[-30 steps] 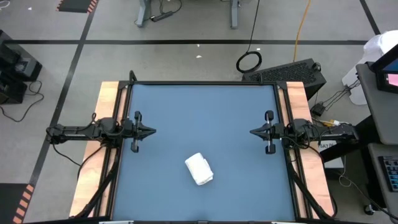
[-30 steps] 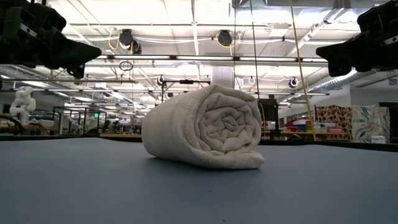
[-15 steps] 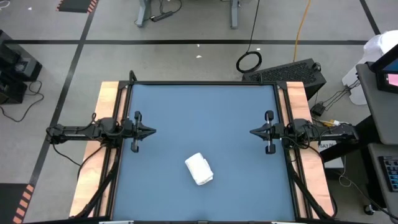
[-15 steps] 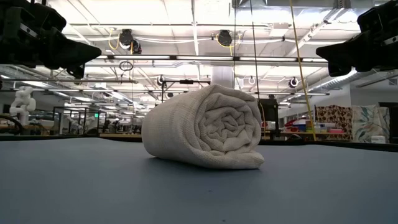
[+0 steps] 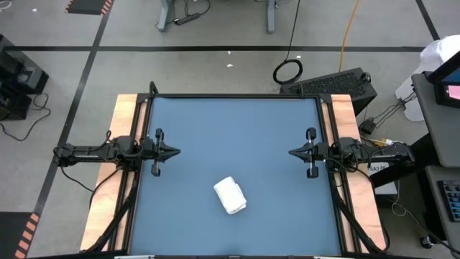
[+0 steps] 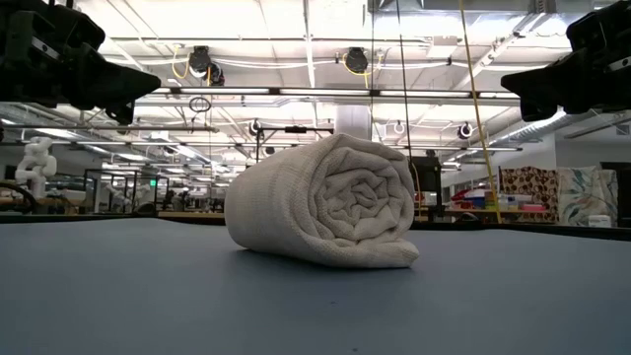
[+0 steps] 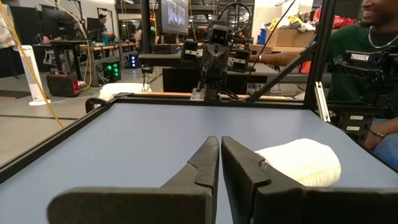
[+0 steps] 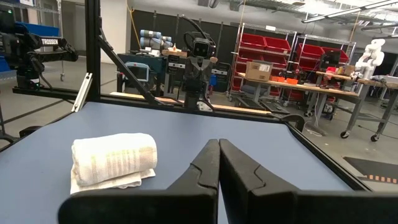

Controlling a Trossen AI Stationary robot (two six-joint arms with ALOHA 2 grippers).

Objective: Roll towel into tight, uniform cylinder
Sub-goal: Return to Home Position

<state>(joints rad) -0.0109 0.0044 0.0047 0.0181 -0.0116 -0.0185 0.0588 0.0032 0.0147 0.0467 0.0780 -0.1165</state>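
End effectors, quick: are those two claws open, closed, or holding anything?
Left end effector: closed, empty, at the table's left edge.
Right end effector: closed, empty, at its right edge.

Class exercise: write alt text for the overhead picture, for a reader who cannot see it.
A rolled white towel lies on the blue table, below centre in the picture. The left tool and right tool sit shut at opposite side edges, apart from it.
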